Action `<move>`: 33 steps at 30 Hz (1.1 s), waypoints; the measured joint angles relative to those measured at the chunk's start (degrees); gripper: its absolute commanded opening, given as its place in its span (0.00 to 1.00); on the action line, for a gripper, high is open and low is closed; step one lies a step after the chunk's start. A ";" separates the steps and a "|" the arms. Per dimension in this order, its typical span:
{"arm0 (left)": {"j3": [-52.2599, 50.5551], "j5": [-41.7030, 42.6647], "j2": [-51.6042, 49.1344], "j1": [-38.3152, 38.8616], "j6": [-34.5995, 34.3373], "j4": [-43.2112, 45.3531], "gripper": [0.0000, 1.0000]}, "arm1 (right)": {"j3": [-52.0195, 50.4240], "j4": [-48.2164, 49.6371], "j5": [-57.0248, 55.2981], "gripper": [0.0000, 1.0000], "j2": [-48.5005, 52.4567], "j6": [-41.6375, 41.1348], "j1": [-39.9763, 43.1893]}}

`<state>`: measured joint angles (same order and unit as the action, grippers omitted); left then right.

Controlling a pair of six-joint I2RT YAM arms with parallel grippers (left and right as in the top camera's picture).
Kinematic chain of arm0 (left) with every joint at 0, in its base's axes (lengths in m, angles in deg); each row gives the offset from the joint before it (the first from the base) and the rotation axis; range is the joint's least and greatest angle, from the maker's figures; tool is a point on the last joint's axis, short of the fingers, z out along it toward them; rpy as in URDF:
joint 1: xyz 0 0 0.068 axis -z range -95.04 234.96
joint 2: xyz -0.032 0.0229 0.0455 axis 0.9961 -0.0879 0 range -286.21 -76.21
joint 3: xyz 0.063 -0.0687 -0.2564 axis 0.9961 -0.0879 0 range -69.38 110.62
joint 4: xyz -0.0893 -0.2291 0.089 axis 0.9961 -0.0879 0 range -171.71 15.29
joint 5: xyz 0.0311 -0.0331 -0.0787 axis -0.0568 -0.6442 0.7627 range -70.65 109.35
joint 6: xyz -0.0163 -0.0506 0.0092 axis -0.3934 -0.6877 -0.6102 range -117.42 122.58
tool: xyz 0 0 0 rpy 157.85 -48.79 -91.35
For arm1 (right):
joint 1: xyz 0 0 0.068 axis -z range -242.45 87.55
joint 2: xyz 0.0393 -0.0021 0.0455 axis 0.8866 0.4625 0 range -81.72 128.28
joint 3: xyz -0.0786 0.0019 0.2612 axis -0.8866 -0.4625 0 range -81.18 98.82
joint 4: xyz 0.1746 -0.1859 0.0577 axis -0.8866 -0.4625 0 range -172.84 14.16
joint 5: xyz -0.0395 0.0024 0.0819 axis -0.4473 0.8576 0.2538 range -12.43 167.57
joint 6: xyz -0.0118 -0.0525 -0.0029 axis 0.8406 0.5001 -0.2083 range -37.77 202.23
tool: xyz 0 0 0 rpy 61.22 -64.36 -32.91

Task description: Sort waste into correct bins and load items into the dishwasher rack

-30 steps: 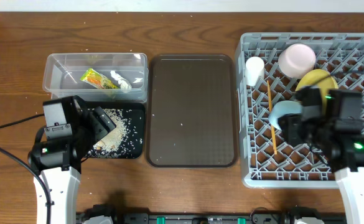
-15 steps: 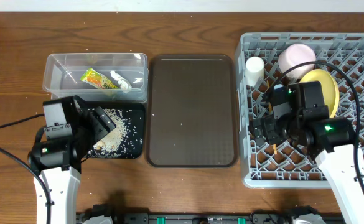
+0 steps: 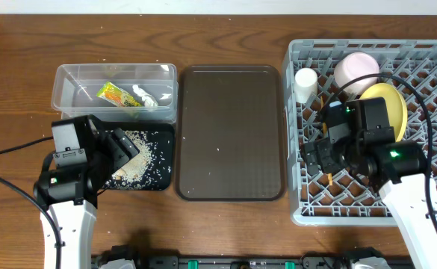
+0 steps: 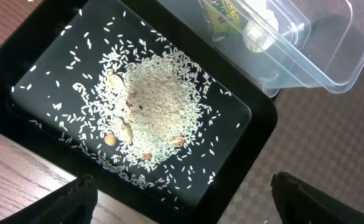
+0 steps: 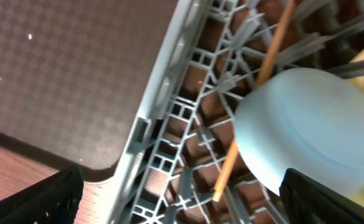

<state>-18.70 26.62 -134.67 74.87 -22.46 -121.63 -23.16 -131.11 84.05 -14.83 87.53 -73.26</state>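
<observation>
My left gripper [image 4: 182, 208] hangs open and empty above the near edge of the black tray [image 4: 38, 68], which holds the white rice scraps [image 4: 150, 112]. Behind it, the clear tub [image 3: 115, 75] contains the green-and-yellow wrapper [image 3: 112, 93] and the white tissue [image 3: 145, 97]. My right gripper [image 5: 182, 202] is open over the left part of the grey rack [image 3: 367, 51]. The light blue bowl [image 5: 312, 130] lies on the grid by its right finger, beside a chopstick [image 5: 256, 87]. The white cup [image 3: 305, 84], pink cup [image 3: 356, 71] and yellow plate [image 3: 388, 104] sit in the rack.
A dark brown serving tray [image 3: 229, 133] lies between the bins and the rack, bare except for a few crumbs. Loose rice grains dot the wooden table near the tub. My right arm covers the bowl from above.
My right arm has moved down and slightly left over the rack's left part, and its jaws have widened, letting go of the blue bowl. The left arm has not moved.
</observation>
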 measured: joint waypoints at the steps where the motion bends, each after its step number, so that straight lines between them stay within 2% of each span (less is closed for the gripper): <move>1: 0.00 0.00 0.00 0.00 0.00 0.00 0.92 | 0.00 -0.09 -0.50 0.99 -1.07 0.00 0.00; 7: 0.00 0.00 0.00 0.00 0.00 0.00 0.92 | 0.00 1.53 -2.03 0.99 -13.38 0.15 0.00; 14: 0.00 0.00 0.02 0.00 0.00 0.00 0.92 | -3.61 14.08 -2.47 0.99 -31.74 0.24 0.15; 24: 0.00 0.00 0.09 0.00 0.00 0.00 0.92 | -25.64 34.64 2.01 0.99 -58.69 0.33 5.84; 28: 0.00 0.00 0.09 0.00 0.02 -0.02 0.92 | -35.17 42.84 3.39 0.99 -64.98 -0.57 7.10; 33: 0.00 -0.02 0.09 0.00 0.00 0.00 0.92 | -44.02 53.79 4.13 0.99 -66.10 -2.19 7.26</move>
<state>-18.70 26.60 -134.58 74.87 -22.46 -121.63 -67.18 -77.32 88.18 -80.92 85.34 -66.00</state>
